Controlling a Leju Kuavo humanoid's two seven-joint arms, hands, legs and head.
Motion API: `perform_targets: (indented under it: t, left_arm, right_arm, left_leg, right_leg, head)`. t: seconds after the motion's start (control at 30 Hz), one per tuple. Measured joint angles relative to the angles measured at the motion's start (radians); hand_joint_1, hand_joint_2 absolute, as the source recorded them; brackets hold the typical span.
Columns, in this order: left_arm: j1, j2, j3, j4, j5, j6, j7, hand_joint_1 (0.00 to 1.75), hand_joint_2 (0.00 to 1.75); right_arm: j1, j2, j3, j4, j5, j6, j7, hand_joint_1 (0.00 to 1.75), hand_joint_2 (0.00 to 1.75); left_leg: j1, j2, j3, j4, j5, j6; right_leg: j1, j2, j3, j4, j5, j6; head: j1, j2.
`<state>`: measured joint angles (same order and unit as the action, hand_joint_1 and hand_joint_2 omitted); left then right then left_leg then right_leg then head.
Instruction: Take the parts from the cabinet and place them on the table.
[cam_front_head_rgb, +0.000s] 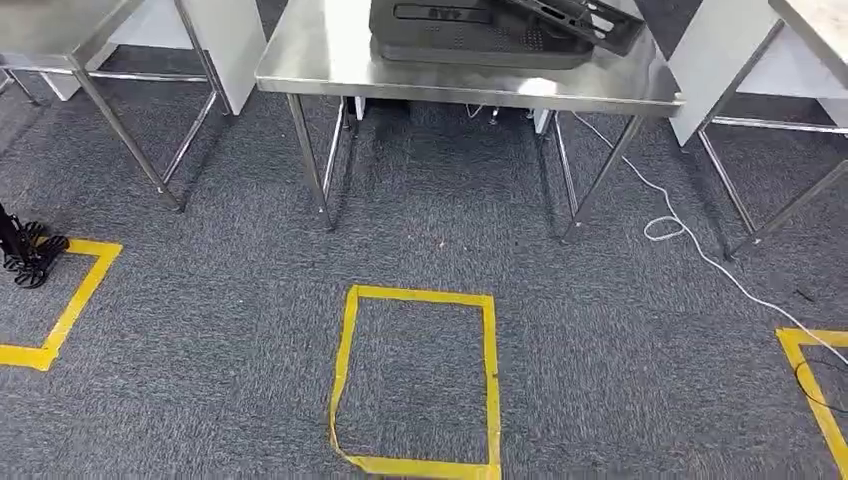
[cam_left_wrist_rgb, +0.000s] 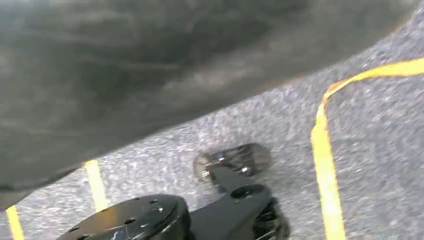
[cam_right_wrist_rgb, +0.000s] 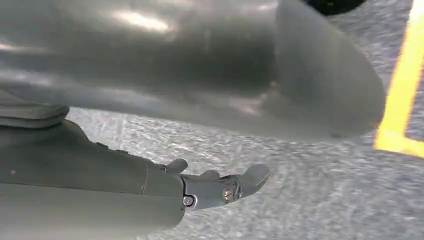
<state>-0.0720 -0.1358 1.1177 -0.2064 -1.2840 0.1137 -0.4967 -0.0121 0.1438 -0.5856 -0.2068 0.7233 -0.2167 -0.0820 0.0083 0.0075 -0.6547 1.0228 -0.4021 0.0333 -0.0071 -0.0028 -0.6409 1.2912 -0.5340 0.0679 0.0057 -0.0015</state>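
Parts sit nowhere near the right hand (cam_right_wrist_rgb: 220, 187), empty with fingers apart, left hand's state untellable, so the robot should first face the cabinet squarely

A steel table (cam_front_head_rgb: 330, 55) stands on grey carpet (cam_front_head_rgb: 230, 330) and carries a black plastic part (cam_front_head_rgb: 480, 35). On the carpet lie three yellow tape squares, the middle one (cam_front_head_rgb: 345, 360) before the table, and a white cable (cam_front_head_rgb: 690, 245).

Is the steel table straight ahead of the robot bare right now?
No: in the head view the steel table already carries a dark flat part on its top.
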Motion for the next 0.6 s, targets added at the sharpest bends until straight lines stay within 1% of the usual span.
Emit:
perform_targets:
  t: [0.03,0.07,0.1,0.23,0.3,0.33,0.37,0.4,0.43,0.47,0.5,0.53,0.57,0.6]
  left_arm:
    - [0.000,0.000,0.000,0.000,0.000,0.000,0.000,0.00,0.00]
    - [0.000,-0.002,0.001,0.000,0.000,0.000,0.000,0.00,0.00]
    - [-0.001,-0.002,0.002,0.000,0.000,0.000,0.000,0.00,0.00]
    - [-0.001,-0.002,0.002,0.000,0.000,0.000,0.000,0.00,0.00]
    - [-0.001,-0.002,0.002,0.000,0.000,0.000,0.000,0.00,0.00]
    - [0.000,-0.002,0.002,0.000,-0.002,0.003,0.000,0.00,0.00]
    - [0.001,-0.001,0.002,0.000,-0.002,0.005,0.000,0.00,0.00]
    - [0.007,-0.001,0.003,0.000,-0.002,0.006,0.000,0.00,0.00]
    - [0.007,-0.001,0.003,0.000,-0.002,0.008,0.001,0.00,0.00]
    - [0.007,-0.001,0.003,0.000,-0.003,0.011,0.002,0.00,0.00]
    - [0.007,-0.001,0.002,0.000,-0.003,0.016,0.003,0.00,0.00]
    - [0.007,-0.001,0.003,0.000,-0.003,0.019,0.004,0.00,0.00]
    - [0.006,-0.002,0.003,0.000,-0.003,0.023,0.005,0.00,0.00]
    - [0.003,-0.004,0.003,0.000,-0.003,0.024,0.006,0.00,0.00]
  right_arm:
    - [-0.001,-0.001,0.000,0.000,0.000,0.000,0.001,0.00,0.00]
    - [-0.003,-0.002,0.000,0.000,0.000,0.000,0.002,0.00,0.00]
    - [-0.003,-0.002,0.000,0.000,0.000,0.000,0.002,0.00,0.00]
    - [-0.003,-0.002,0.000,0.000,0.000,0.000,0.002,0.00,0.00]
    - [-0.004,-0.002,0.000,0.000,0.000,0.000,0.002,0.00,0.00]
    - [-0.012,-0.002,0.003,0.000,0.003,0.000,0.002,0.00,0.00]
    - [-0.008,-0.001,0.011,0.003,0.018,0.014,0.000,0.00,0.00]
    - [-0.001,-0.003,0.024,0.003,0.034,0.027,-0.012,0.00,0.00]
    - [0.000,-0.003,0.026,0.003,0.038,0.027,-0.012,0.00,0.00]
    - [0.001,-0.004,0.027,0.003,0.041,0.027,-0.012,0.00,0.00]
    - [0.001,-0.004,0.028,0.003,0.042,0.027,-0.011,0.00,0.00]
    - [0.001,-0.004,0.029,0.003,0.042,0.027,-0.011,0.00,0.00]
    - [0.000,-0.005,0.031,0.003,0.042,0.029,-0.011,0.00,0.00]
    - [0.000,-0.006,0.032,0.003,0.043,0.029,-0.011,0.00,0.00]
  left_leg:
    - [0.001,0.000,-0.017,0.000,0.014,-0.003]
    - [0.001,-0.001,-0.030,0.000,0.029,-0.008]
    - [0.001,-0.001,-0.030,0.001,0.032,-0.009]
    - [0.001,-0.001,-0.030,0.001,0.032,-0.009]
    - [0.001,-0.001,-0.031,0.001,0.034,-0.010]
    - [-0.003,0.002,-0.037,-0.003,0.057,-0.028]
    - [0.006,0.004,-0.041,-0.016,0.084,-0.050]
    - [0.011,-0.006,-0.099,0.234,-0.142,-0.065]
    - [0.012,-0.007,-0.103,0.285,-0.141,-0.068]
    - [0.014,-0.006,-0.086,0.291,-0.122,-0.071]
    - [0.017,-0.006,-0.045,0.249,-0.100,-0.072]
    - [0.021,-0.006,0.023,0.159,-0.081,-0.075]
    - [0.026,-0.005,0.100,0.055,-0.072,-0.079]
    - [0.022,-0.010,0.128,0.015,-0.104,-0.076]
  right_leg:
    - [0.000,0.000,0.059,-0.068,0.022,0.005]
    - [0.000,0.000,0.139,-0.169,0.017,0.001]
    - [0.000,0.000,0.156,-0.189,0.012,-0.001]
    - [0.000,0.000,0.156,-0.189,0.012,-0.001]
    - [0.000,0.000,0.172,-0.209,0.005,-0.004]
    - [0.009,-0.001,0.253,-0.349,-0.044,-0.029]
    - [-0.001,-0.002,0.234,-0.351,-0.012,-0.056]
    - [0.003,-0.005,0.196,-0.348,0.026,-0.075]
    - [0.003,-0.006,0.187,-0.346,0.031,-0.073]
    - [0.003,-0.007,0.177,-0.343,0.036,-0.069]
    - [0.001,-0.007,0.169,-0.337,0.038,-0.068]
    - [-0.002,-0.007,0.165,-0.330,0.039,-0.066]
    - [-0.003,-0.006,0.166,-0.317,0.037,-0.065]
    - [0.002,-0.006,0.144,-0.307,0.035,-0.055]
  head:
    - [0.000,0.000]
    - [0.000,0.000]
    - [0.000,0.000]
    - [0.000,0.000]
    - [0.000,0.000]
    - [-0.005,0.000]
    - [-0.004,0.000]
    - [-0.013,0.000]
    - [-0.012,0.000]
    - [-0.013,0.000]
    - [-0.012,0.000]
    - [-0.013,0.000]
    - [-0.013,0.000]
    - [-0.015,0.000]
